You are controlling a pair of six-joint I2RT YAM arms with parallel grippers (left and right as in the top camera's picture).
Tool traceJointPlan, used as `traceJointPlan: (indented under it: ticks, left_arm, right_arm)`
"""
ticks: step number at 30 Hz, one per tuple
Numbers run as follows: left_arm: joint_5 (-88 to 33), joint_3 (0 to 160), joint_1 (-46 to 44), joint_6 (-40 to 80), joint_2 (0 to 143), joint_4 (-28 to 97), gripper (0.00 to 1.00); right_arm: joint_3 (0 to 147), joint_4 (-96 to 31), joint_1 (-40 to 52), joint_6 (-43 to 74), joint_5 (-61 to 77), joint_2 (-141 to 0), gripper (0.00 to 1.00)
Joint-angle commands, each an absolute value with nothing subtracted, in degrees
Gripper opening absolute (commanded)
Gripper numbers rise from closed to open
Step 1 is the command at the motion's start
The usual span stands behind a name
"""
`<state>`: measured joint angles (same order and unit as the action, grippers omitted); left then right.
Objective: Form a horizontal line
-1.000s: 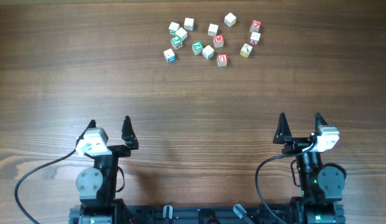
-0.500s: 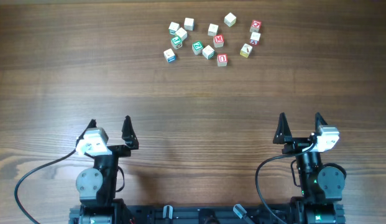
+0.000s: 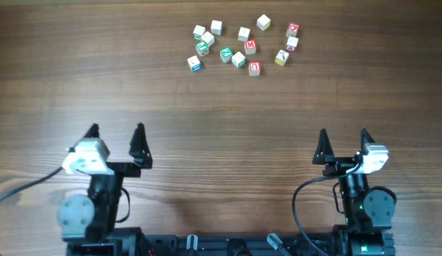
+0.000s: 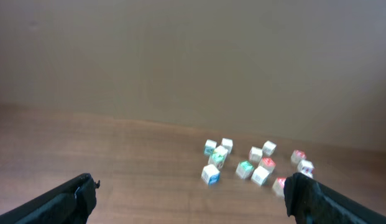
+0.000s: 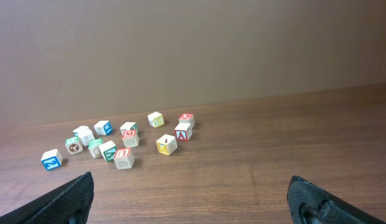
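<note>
Wooden surface (image 3: 221, 121); left fingers (image 3: 140, 139) and right fingers (image 3: 322, 146) both spread apart, holding nothing. Well ahead of both lie clustered alphabet cubes (image 3: 243, 33), among them the green-letter cube (image 3: 225, 53) and blue-edged cube (image 3: 195, 63). Likely hazard: fingers descending between such close neighbours could knock adjacent cubes askew

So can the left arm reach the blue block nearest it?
Probably yes: the left end effector is open, and only bare table lies between it and the blue block.
</note>
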<state>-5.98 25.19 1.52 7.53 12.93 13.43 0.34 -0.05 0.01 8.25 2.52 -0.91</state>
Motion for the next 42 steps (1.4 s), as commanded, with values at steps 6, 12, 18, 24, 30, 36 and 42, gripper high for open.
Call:
traceJointPlan:
  ticks: [6,12,18,24,30,36,42]
  left_arm:
    - [-7.9,55.2,1.6,6.4,37.1,27.0,1.0]
    - [-7.9,74.0,1.2,6.4,54.6,36.8,1.0]
    - [-7.7,88.3,-3.7,6.4,70.2,39.5,1.0]
    - [-0.7,94.9,-9.0,6.4,84.3,37.6,1.0]
    - [-0.6,94.9,-9.6,11.2,96.8,29.6,1.0]
    - [-0.9,94.9,-12.2,11.4,107.1,25.6,1.0]
    - [-2.5,94.9,-14.0,11.5,110.3,27.2,1.0]
  right_arm:
    - [0.3,0.1,0.2,7.5,2.6,-1.0,1.0]
    - [0.3,0.1,0.2,7.5,2.6,-1.0,1.0]
    - [0.3,0.1,0.2,7.5,2.6,-1.0,1.0]
    - [0.3,0.1,0.2,7.5,2.6,-1.0,1.0]
    - [0.3,0.1,0.2,7.5,2.6,-1.0,1.0]
    - [0.3,0.1,0.2,7.5,2.6,-1.0,1.0]
    - [0.3,0.1,0.2,7.5,2.6,-1.0,1.0]
